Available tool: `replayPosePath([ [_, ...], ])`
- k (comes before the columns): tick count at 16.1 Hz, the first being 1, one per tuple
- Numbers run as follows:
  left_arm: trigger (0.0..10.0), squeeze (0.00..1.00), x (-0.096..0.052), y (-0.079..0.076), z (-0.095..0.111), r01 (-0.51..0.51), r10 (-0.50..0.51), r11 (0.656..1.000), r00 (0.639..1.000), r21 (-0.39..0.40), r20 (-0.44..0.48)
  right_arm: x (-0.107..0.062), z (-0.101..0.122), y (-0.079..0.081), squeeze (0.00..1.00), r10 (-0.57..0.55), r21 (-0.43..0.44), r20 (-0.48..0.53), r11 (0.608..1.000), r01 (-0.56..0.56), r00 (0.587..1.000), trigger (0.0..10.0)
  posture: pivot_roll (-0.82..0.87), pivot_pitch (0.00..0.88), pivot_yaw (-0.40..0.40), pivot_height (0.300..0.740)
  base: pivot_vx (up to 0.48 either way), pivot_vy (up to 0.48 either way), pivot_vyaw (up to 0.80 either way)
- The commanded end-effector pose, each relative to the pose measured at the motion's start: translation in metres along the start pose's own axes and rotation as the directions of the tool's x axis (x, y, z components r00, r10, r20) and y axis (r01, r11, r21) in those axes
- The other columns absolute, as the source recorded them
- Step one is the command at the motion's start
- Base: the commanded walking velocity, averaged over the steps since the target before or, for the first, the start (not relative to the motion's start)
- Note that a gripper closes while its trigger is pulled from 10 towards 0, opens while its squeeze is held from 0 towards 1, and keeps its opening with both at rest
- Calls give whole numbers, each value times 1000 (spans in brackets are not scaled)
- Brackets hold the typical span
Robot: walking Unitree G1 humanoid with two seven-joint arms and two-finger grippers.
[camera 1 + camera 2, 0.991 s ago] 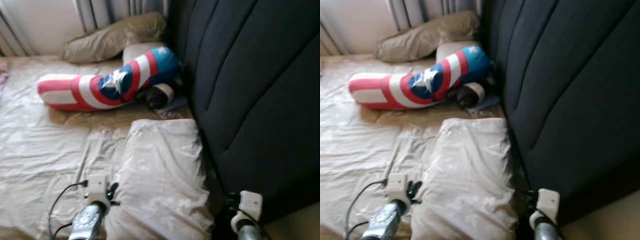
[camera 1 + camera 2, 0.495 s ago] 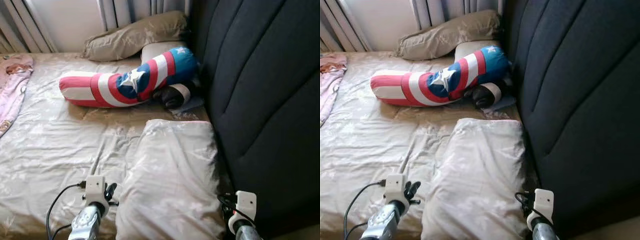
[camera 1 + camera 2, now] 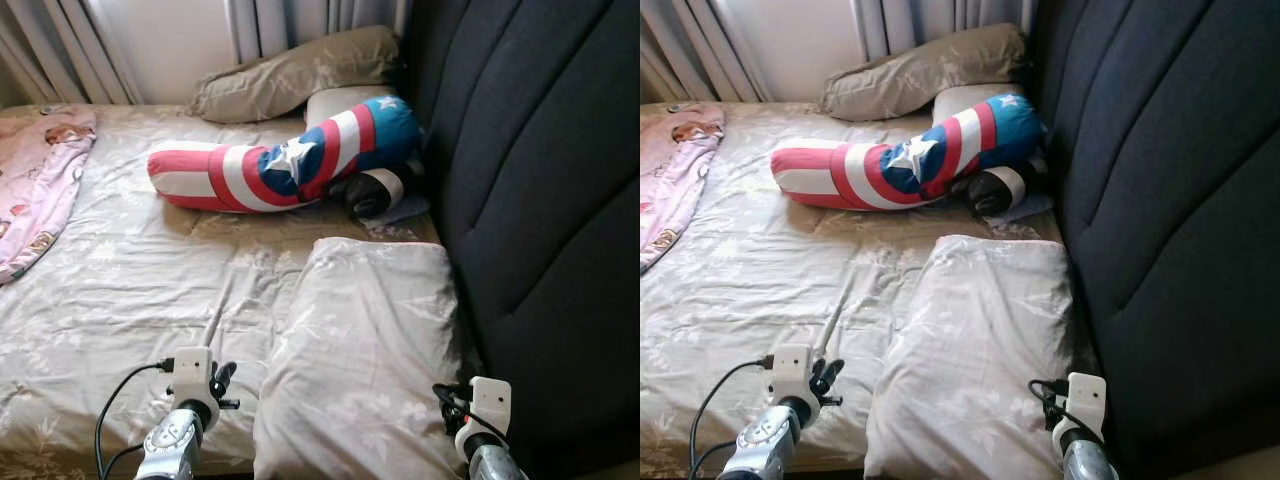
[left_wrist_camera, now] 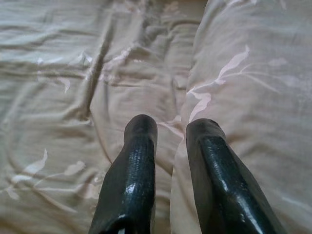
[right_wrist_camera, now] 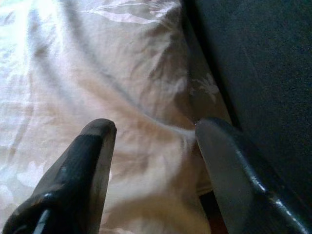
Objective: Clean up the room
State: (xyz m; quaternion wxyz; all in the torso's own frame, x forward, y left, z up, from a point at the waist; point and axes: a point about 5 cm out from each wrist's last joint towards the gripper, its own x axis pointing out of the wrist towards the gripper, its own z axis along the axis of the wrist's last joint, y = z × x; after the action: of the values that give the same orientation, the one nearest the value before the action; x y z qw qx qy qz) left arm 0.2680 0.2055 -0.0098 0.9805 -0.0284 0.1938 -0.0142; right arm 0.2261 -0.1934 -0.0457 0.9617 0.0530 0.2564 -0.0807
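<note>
You are looking down on a bed [image 3: 120, 300] covered by a beige floral sheet, creased in long folds. The nearest thing to tidy is the pillow [image 3: 365, 350], in the same beige floral fabric, lying flat at the bed's right edge, its side pressed against the dark headboard [image 3: 540, 200]. Beyond it lies a long bolster [image 3: 280, 170] in red and white rings with a blue patch and a white star, bent in a curve, its blue end near the headboard. A dark roll [image 3: 372, 192] with a pale band sits just beside that end. Behind the bolster, a tan pillow [image 3: 295, 72] rests against the curtains [image 3: 280, 20]. A pink cloth [image 3: 40, 185] with printed figures lies on the bed's far left side.

The left pincer [image 4: 170, 134] hangs above the sheet at the pillow's left edge. Its wrist view gives you what the head views cannot: the two fingers [image 4: 134, 161] stand close together with a narrow gap, gripping nothing, and the pillow's seam runs right under them. The right pincer [image 5: 156, 131] is over the pillow's right edge beside the headboard. Its wrist view shows the fingers [image 5: 87, 156] spread wide and empty, with the dark gap between pillow and headboard below. In the head views you see each wrist's white camera block [image 3: 192, 368], with a black cable looping off the left one.
</note>
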Motion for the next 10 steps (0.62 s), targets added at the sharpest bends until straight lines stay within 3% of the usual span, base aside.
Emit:
replayPosePath([
  [1,10000,0,2,4,10,3,-4,1000,999,15,38,1,-1,-5,0,-34,9,-27,999,34,999,10000,-3,111,3,740,0,0,0],
  [3,10000,0,4,5,19,20,-22,999,997,34,77,3,0,-6,0,-56,58,-50,997,59,997,10000,22,133,18,740,0,0,0],
  [4,10000,0,6,6,29,34,-39,998,993,51,110,6,5,-2,1000,-46,104,-35,993,50,998,10000,38,153,37,740,0,0,0],
  [9,10000,0,7,6,53,78,-94,993,977,93,192,9,7,0,1000,-67,91,-65,993,72,996,10000,65,205,79,740,0,0,0],
  [10,10000,0,7,5,60,88,-108,991,971,101,215,10,9,0,71,-72,96,-66,992,78,995,10000,73,227,87,740,0,0,0],
])
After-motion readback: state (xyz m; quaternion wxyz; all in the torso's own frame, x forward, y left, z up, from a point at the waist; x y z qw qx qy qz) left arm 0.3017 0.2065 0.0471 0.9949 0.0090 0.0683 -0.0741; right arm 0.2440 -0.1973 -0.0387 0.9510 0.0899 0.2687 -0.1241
